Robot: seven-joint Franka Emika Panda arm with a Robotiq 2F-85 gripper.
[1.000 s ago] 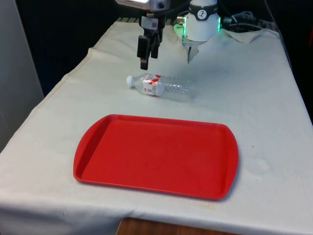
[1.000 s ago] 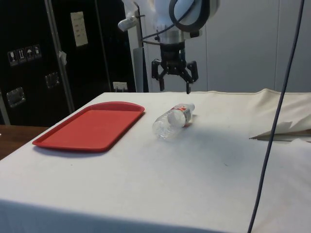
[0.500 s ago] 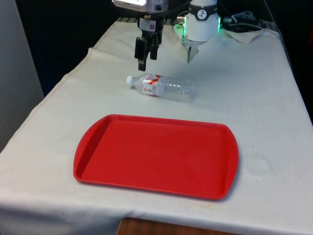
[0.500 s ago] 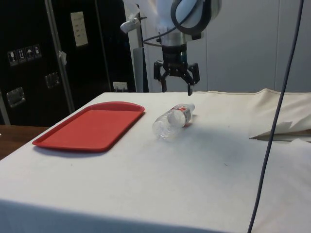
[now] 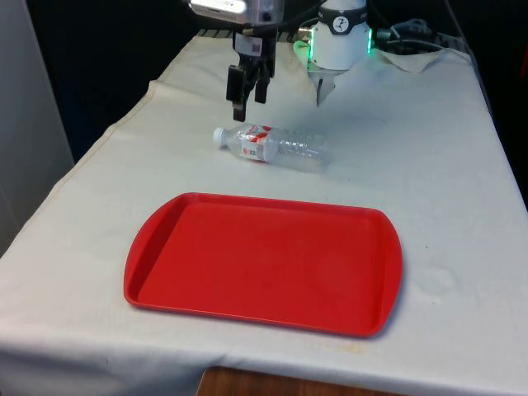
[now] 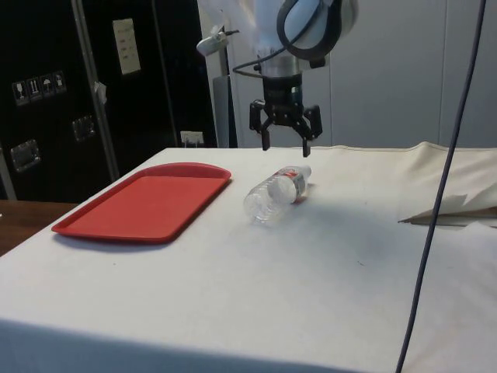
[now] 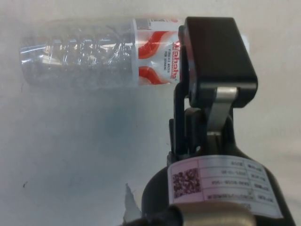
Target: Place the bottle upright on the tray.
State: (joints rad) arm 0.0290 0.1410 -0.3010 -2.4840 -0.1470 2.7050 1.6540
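Observation:
A clear plastic bottle (image 5: 272, 146) with a red-and-white label and a white cap lies on its side on the white cloth, beyond the tray's far edge. The side view has the bottle (image 6: 276, 194) with its cap pointing away from the tray. The red tray (image 5: 264, 260) lies flat and bare near the table's front edge, and it sits left of the bottle in the side view (image 6: 144, 203). My gripper (image 6: 286, 146) hangs open above the bottle's cap end, not touching it. From the front the gripper (image 5: 241, 109) is just behind the cap. In the wrist view, one black finger (image 7: 214, 52) covers the neck of the labelled bottle (image 7: 94, 54).
Cables and a fold of cloth (image 5: 412, 41) lie at the far end on the front view's right. A dark cable (image 6: 439, 194) hangs down in the side view beside a raised fold of cloth (image 6: 446, 210). The table's left edge (image 5: 99, 148) drops off well away from the bottle.
My gripper has shifted slightly along the bottle towards its cap end, still open. The bottle and the tray have not moved.

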